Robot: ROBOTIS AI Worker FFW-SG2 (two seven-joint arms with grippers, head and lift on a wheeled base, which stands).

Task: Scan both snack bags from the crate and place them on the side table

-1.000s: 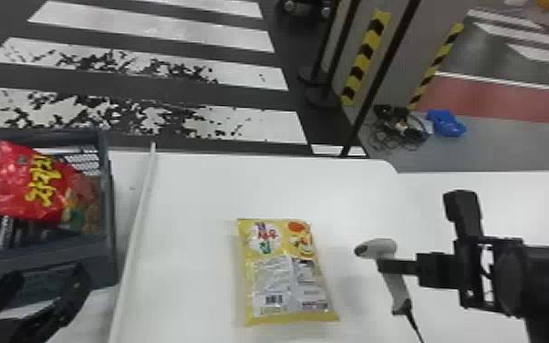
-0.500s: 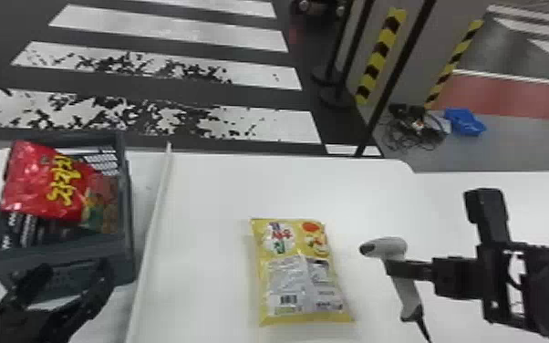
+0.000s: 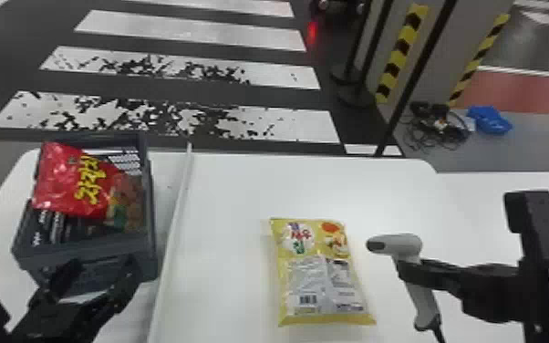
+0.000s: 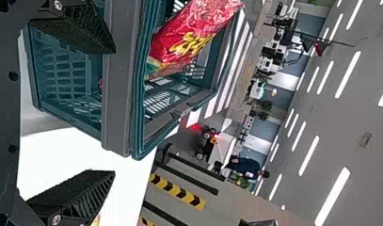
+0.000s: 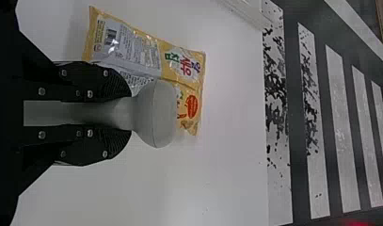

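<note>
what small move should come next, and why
The right gripper should probably bring the scanner to the yellow bag's barcode: it holds the scanner, and the red bag lies inside the crate, while the yellow bag is out on the table.

The head view looks forward and down from high over the white bench; the left wrist view, close, past the dark-grey plastic crate; the right, close, downward. All 3 share the white-striped dark floor.
</note>
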